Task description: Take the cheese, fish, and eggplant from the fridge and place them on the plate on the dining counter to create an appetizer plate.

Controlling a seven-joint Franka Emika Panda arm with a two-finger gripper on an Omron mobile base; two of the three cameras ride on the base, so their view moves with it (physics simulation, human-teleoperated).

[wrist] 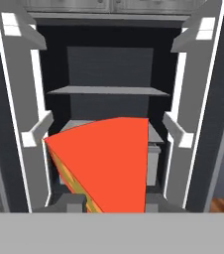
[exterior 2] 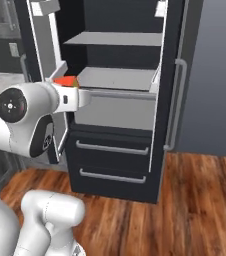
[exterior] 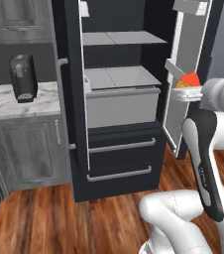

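My gripper [wrist: 112, 204] is shut on the cheese [wrist: 106, 163], an orange-topped wedge with a yellow, holed side that covers the lower middle of the hand view. The same cheese [exterior: 189, 80] sits at the hand's tip by the fridge's right door in the left base view, and the cheese [exterior 2: 66, 80] shows in front of the left door in the right base view. The fridge [exterior: 119, 106] stands open straight ahead, its pale grey shelves [wrist: 108, 91] bare where they show. Fish, eggplant, plate and dining counter are out of view.
Both fridge doors [wrist: 15, 114] [wrist: 203, 109] are swung wide on either side of the hand. A grey drawer [exterior: 122, 106] fills the fridge's lower compartment. A black appliance [exterior: 23, 78] stands on the short marble top [exterior: 0, 101] to the left. Wood floor [exterior 2: 195, 200] lies below.
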